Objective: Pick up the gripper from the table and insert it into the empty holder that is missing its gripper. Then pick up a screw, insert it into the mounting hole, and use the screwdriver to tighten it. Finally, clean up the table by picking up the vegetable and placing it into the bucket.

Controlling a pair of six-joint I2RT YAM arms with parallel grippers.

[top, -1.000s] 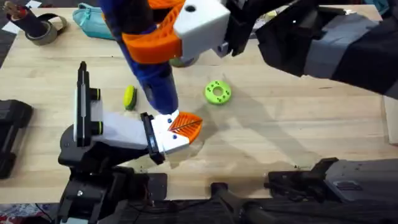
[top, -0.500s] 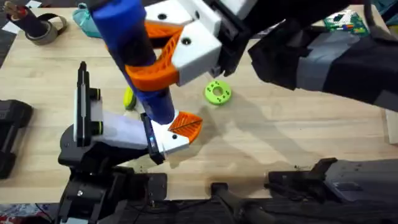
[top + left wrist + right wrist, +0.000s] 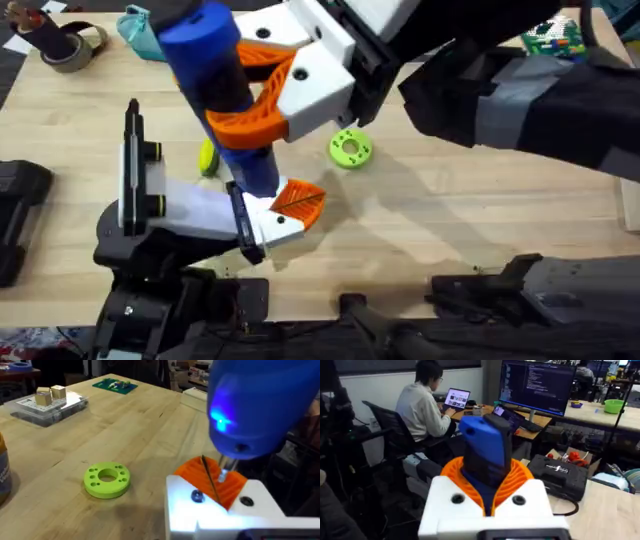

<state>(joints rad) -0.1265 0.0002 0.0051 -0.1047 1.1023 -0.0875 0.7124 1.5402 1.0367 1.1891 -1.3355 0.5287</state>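
Note:
My right gripper (image 3: 252, 98) reaches across the table, shut on the thick blue screwdriver (image 3: 225, 95), which it holds steeply tilted. In the right wrist view the screwdriver (image 3: 487, 452) sits between orange pads (image 3: 520, 480). Its thin bit (image 3: 212, 482) points down onto the white holder (image 3: 200, 515) at the end of my left gripper (image 3: 285, 212). The orange ribbed gripper (image 3: 302, 203) sits in that holder. A dark screw (image 3: 196, 496) lies in one mounting hole. The yellow-green vegetable (image 3: 207, 157) lies just left of the screwdriver. A tan-orange edge of the bucket (image 3: 3, 475) shows.
A flat green disc with holes (image 3: 350, 148) lies right of the screwdriver. A teal pouch (image 3: 140, 28) and a tape roll (image 3: 62, 45) are at the back left. A clear box with blocks (image 3: 47, 405) and a green toy-brick plate (image 3: 115, 385) sit farther off.
The right gripper has lowered the screwdriver's top slightly. The bit end stays at the holder. The left arm has not moved.

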